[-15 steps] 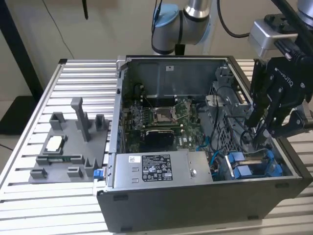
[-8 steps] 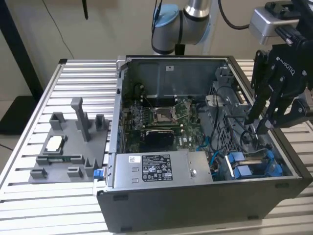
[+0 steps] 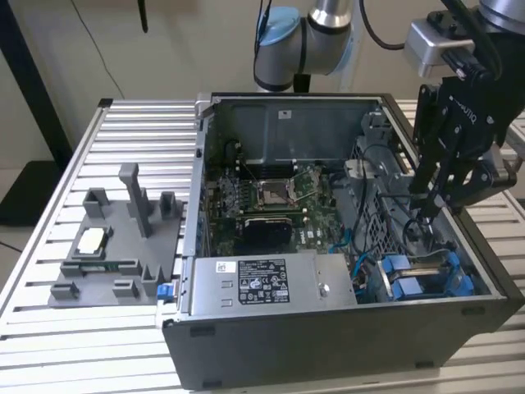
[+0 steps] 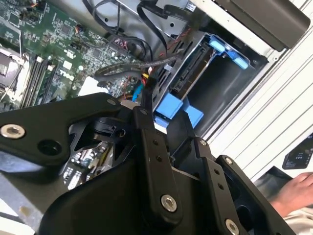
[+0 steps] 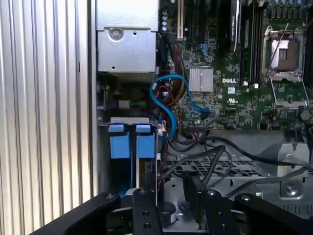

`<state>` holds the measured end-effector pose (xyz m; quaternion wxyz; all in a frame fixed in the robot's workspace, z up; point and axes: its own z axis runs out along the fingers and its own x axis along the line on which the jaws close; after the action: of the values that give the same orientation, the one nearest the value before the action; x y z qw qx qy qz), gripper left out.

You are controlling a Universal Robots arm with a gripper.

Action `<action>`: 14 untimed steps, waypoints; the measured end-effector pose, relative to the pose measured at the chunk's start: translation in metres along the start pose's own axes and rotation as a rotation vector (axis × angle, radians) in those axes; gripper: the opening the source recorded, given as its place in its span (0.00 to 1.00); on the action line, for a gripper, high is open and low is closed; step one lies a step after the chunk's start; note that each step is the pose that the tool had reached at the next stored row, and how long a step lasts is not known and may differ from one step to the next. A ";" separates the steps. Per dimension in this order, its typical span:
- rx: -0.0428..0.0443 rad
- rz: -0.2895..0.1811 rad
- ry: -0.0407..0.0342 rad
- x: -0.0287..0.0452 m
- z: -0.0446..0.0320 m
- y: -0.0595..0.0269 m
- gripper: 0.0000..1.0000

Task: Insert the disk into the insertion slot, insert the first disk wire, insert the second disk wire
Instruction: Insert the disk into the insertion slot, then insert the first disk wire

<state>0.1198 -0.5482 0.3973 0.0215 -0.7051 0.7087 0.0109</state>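
Observation:
The disk sits edge-up in the insertion slot at the case's front corner, on the exterior view's right. Its blue carrier tabs stick out. In the second wrist view the disk stands between blue tabs inside the grey bay. My gripper hangs inside the case just above and behind the bay. Its fingertips are apart. A black wire with yellow and red strands passes behind my gripper's finger. A light-blue wire loops beside the bay.
The power-supply box lies along the case's front, and the motherboard with its open socket lies behind it. Black cables cross the case floor. A grey fixture plate sits on the slatted table. A person's hand rests outside the case.

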 end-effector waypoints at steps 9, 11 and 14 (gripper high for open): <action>0.0217 -0.001 -0.0083 -0.0047 0.0049 -0.0004 0.40; 0.0273 -0.002 -0.0099 -0.0054 0.0067 -0.0004 0.40; 0.0374 -0.002 -0.0165 -0.0058 0.0076 -0.0004 0.40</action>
<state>0.1204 -0.5421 0.3899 0.0405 -0.7053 0.7078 0.0034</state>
